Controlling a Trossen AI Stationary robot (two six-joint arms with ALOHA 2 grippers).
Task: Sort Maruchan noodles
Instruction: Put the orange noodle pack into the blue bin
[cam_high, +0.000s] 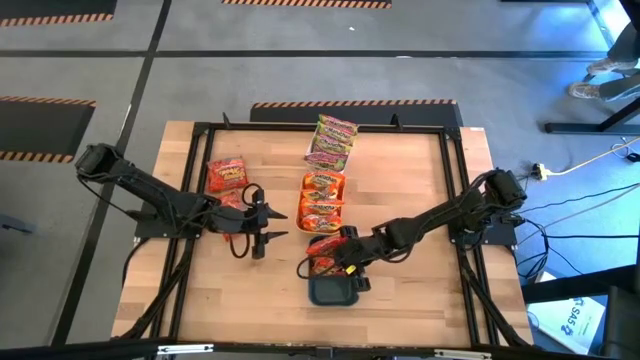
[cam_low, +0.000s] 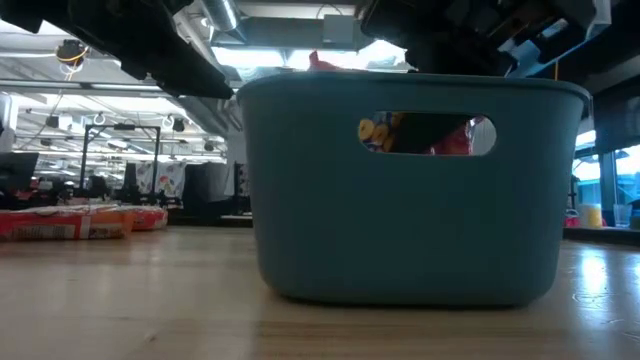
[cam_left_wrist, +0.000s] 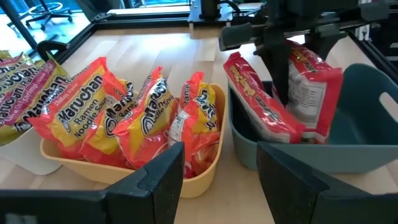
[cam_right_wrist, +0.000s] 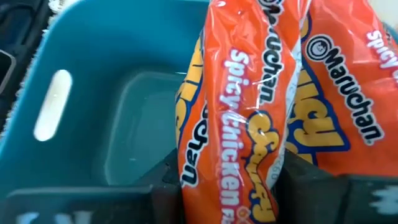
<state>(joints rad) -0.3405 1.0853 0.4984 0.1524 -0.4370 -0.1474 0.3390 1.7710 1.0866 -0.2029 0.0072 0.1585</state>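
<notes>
Red Maruchan packets stand in the teal tray (cam_high: 332, 290), which nearly fills the low view (cam_low: 415, 190). My right gripper (cam_high: 338, 252) is above that tray, shut on a red Spicy Chicken packet (cam_right_wrist: 233, 106); a second red packet (cam_right_wrist: 348, 93) leans beside it. My left gripper (cam_high: 262, 235) is open over bare table, left of the trays, and faces them (cam_left_wrist: 221, 168). Several orange-red packets (cam_left_wrist: 124, 118) stand on edge in the orange tray (cam_high: 322, 200). Green-pink packets (cam_high: 333, 140) lie on the white tray. Red packets (cam_high: 227, 175) lie flat on the table near the left arm. My right gripper pinches the red Spicy Chicken packet between its two fingers (cam_right_wrist: 168, 183), across its width (cam_right_wrist: 208, 165). The fingers come from above, pointing down into the teal tray. The packet stands tilted, its lower end inside the tray (cam_left_wrist: 273, 127).
The three trays form a row down the table's middle, white farthest, teal nearest. A black frame (cam_high: 200, 130) runs round the table top. Bare wood lies near the front left (cam_high: 230, 300) and on the right side (cam_high: 420, 170). In the low view, red packets (cam_low: 70, 222) lie far left.
</notes>
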